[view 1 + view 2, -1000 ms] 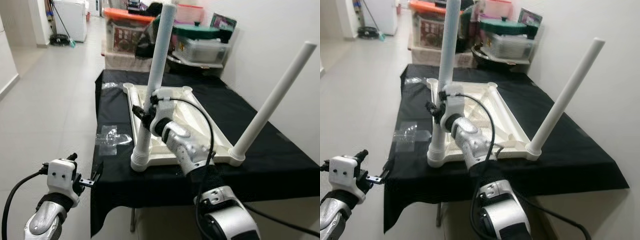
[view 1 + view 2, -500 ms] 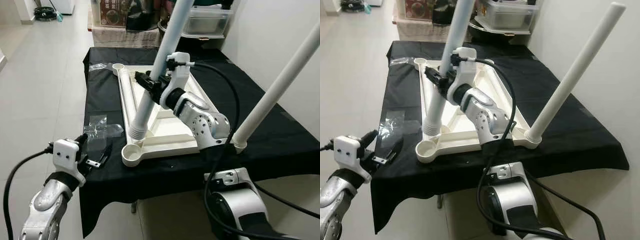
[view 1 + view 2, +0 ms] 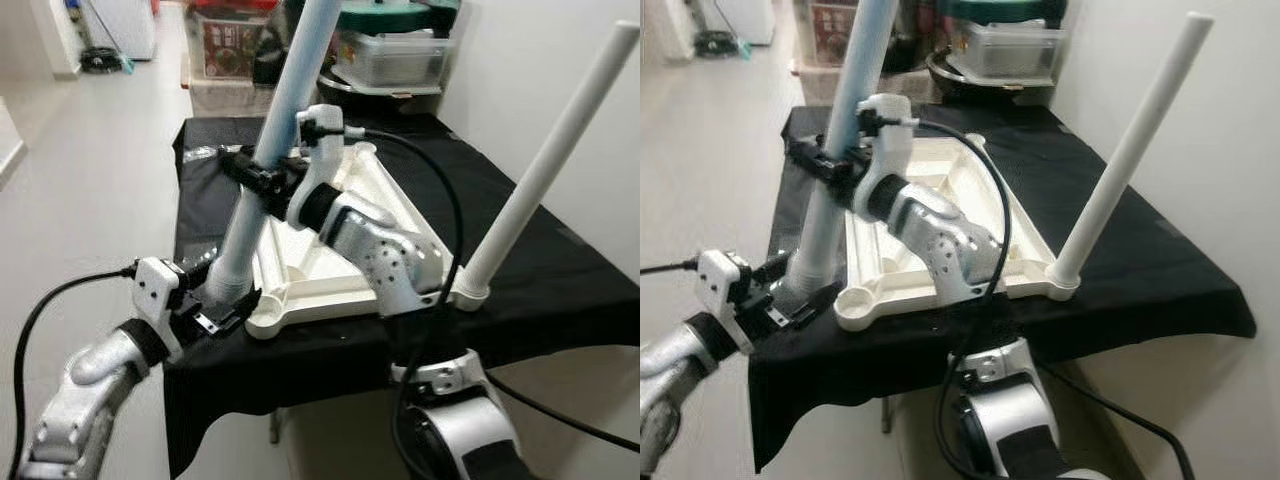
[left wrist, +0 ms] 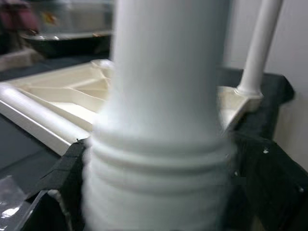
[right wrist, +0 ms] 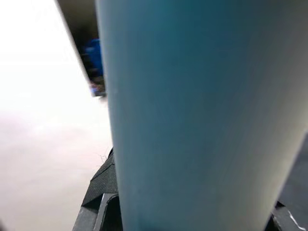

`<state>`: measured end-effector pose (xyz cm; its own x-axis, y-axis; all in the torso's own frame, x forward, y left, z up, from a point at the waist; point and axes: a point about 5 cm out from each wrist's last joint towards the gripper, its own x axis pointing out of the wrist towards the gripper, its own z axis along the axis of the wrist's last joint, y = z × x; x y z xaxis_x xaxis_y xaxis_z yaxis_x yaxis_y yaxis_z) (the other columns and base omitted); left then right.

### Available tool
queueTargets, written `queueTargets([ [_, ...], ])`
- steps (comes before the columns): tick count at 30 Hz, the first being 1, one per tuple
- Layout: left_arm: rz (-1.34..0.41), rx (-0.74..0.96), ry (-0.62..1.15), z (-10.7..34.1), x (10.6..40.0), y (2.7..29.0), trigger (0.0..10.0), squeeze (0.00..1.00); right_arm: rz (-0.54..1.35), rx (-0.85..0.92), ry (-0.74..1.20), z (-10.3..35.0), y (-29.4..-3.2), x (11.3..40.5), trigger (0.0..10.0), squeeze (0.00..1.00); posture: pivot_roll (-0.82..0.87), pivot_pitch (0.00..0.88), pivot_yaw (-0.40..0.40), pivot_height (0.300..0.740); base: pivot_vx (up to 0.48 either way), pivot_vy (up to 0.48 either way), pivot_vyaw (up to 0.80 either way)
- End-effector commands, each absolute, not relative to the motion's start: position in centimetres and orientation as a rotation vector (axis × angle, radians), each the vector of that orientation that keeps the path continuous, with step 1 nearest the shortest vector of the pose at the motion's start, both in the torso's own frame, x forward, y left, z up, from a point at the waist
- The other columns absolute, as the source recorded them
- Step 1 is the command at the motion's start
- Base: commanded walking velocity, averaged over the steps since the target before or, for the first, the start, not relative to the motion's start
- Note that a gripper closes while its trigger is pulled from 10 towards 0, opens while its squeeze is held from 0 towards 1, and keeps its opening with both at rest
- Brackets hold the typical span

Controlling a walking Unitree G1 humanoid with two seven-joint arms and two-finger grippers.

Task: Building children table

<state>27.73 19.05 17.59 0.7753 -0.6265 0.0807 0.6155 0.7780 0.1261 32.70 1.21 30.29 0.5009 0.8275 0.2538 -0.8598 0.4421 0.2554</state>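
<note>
The white tabletop (image 3: 330, 285) lies upside down on the black-clothed table (image 3: 545, 320). One white leg (image 3: 545, 170) stands in its near right corner. My right gripper (image 3: 255, 180) is shut on a second white leg (image 3: 285, 95), held tilted. That leg's ribbed lower end (image 3: 228, 280) hangs just left of the tabletop, beside the empty near left corner socket (image 3: 262, 318). My left gripper (image 3: 222, 297) is open at this ribbed end, a black finger (image 4: 65, 178) on each side of it.
Storage boxes and bins (image 3: 395, 55) stand beyond the far end of the table. A clear plastic wrapper (image 3: 197, 153) lies on the cloth at the far left. A white wall (image 3: 540, 60) runs along the right; grey floor (image 3: 90, 180) is on the left.
My right gripper has swung the leg's lower end leftward, off the tabletop and past the corner socket. My left gripper has come up and in around the ribbed end. The camera shifted too.
</note>
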Motion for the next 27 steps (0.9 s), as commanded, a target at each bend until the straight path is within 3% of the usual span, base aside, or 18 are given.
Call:
queueTargets([
  [1, -0.701, 0.106, -0.071, 16.8, 28.0, 19.1, 10.0, 0.00, 1.095, 0.390, -0.109, 30.7, 1.5, 32.0, 10.0, 0.00, 0.07, 0.000, -0.071, 0.740, 0.000, 0.000, 0.00],
  [6, -0.687, 0.150, -0.060, 17.0, 29.0, 19.8, 10.0, 0.00, 1.165, 0.390, -0.108, 30.8, 2.0, 30.8, 10.0, 0.00, 0.06, 0.000, -0.060, 0.740, 0.000, 0.000, 0.00],
  [7, -0.691, 0.154, -0.062, 17.1, 29.1, 19.8, 1.1, 0.00, 1.174, 0.390, -0.104, 30.8, 2.0, 30.7, 10.0, 0.00, 0.06, 0.000, -0.058, 0.740, 0.000, 0.000, 0.00],
  [8, -0.710, 0.158, -0.078, 17.2, 29.2, 19.7, 0.0, 0.00, 1.181, 0.388, -0.093, 30.6, 2.0, 30.5, 10.0, 0.00, 0.05, 0.000, -0.056, 0.740, 0.000, 0.000, 0.00],
  [24, -0.783, 0.158, -0.141, 18.3, 28.4, 18.7, 0.0, 0.00, 1.190, 0.360, -0.037, 29.1, 2.2, 30.2, 10.0, 0.00, 0.06, 0.000, -0.064, 0.740, 0.030, 0.000, 0.00],
  [25, -0.766, 0.175, -0.136, 18.3, 28.6, 18.8, 3.2, 0.00, 1.189, 0.357, -0.032, 29.0, 2.2, 30.2, 10.0, 0.00, 0.06, 0.000, -0.066, 0.740, 0.000, 0.000, 0.00],
  [26, -0.751, 0.191, -0.120, 18.2, 28.7, 18.9, 10.0, 0.00, 1.187, 0.354, -0.028, 28.9, 2.2, 30.2, 10.0, 0.00, 0.06, 0.000, -0.068, 0.740, 0.000, 0.000, 0.00],
  [27, -0.751, 0.191, -0.120, 18.2, 28.7, 18.9, 10.0, 0.00, 1.187, 0.354, -0.028, 28.9, 2.2, 30.2, 10.0, 0.00, 0.06, 0.000, -0.068, 0.740, 0.000, 0.000, 0.00],
])
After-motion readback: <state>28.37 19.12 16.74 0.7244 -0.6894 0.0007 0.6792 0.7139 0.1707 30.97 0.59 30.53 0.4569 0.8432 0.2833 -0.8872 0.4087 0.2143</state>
